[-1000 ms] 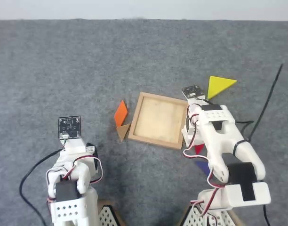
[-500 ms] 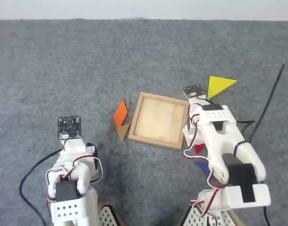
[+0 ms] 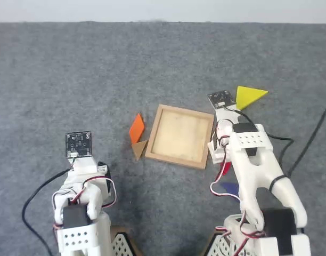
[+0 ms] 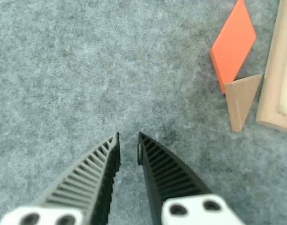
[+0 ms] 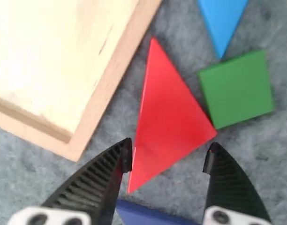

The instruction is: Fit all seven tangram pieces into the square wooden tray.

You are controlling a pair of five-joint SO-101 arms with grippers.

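Red triangle (image 5: 169,122) lies beside the wooden tray (image 5: 113,70), between the right gripper's (image 5: 168,147) spread jaws. The left gripper's (image 4: 128,137) jaws stand narrowly apart.

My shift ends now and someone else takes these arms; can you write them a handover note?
Left gripper slightly open, empty, over bare mat near the orange parallelogram and tan triangle left of the tray.
Right gripper open above the red triangle beside the tray; green square, blue triangle, dark blue piece nearby, yellow triangle farther off.
Done: nothing; tray empty.
Left: all seven pieces.
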